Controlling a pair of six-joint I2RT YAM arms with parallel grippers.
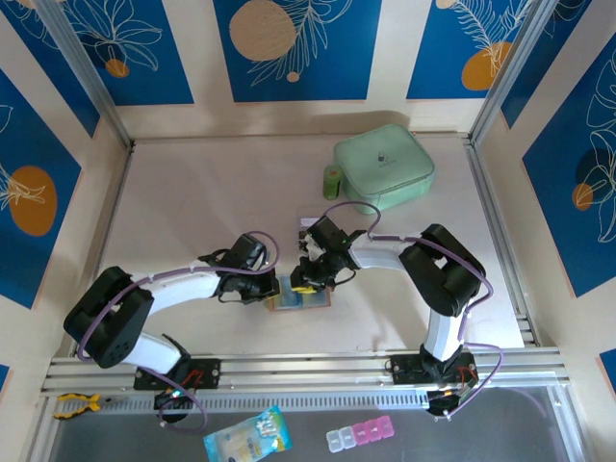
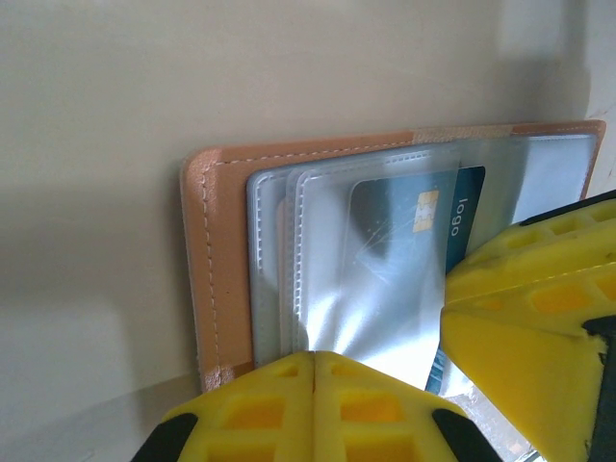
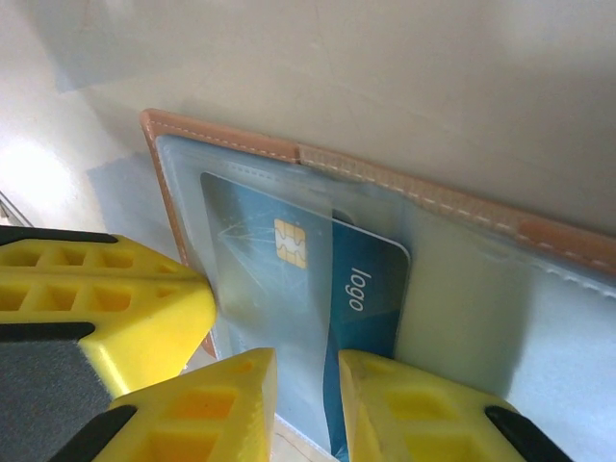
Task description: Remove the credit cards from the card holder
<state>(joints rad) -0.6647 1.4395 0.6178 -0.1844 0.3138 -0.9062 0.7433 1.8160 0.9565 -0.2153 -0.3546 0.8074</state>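
Looks early in the job. Finds the card holder (image 2: 207, 250) spread open, inner side up, flat on the table (image 1: 192, 212) towards its near edge, between the two arms. Makes out one blue credit card (image 3: 289, 279) with a gold chip and the word "logo", most of it under a clear sleeve, the logo end bare and darker (partway out of the pocket, or so it reads). Cannot say whether more cards sit in the other sleeves; too glossy to tell. Judges nothing fully out yet, then: this card to be drawn clear and set down, any others after it. Puts the left gripper (image 2: 315, 371) at the holder's left end, fingers pressed together with no gap, tips down on the rim of the clear sleeves, beside the card rather than on it; probably pinning the holder in place. Puts the right gripper (image 3: 308, 371) just beside it, at the card's bare end, fingers a narrow gap apart, with the card's dark corner running into that gap. Cannot tell whether those fingers pinch the card or merely straddle it. Calls for a firm pinch and a slide out along the sleeve, holder held flat meanwhile.
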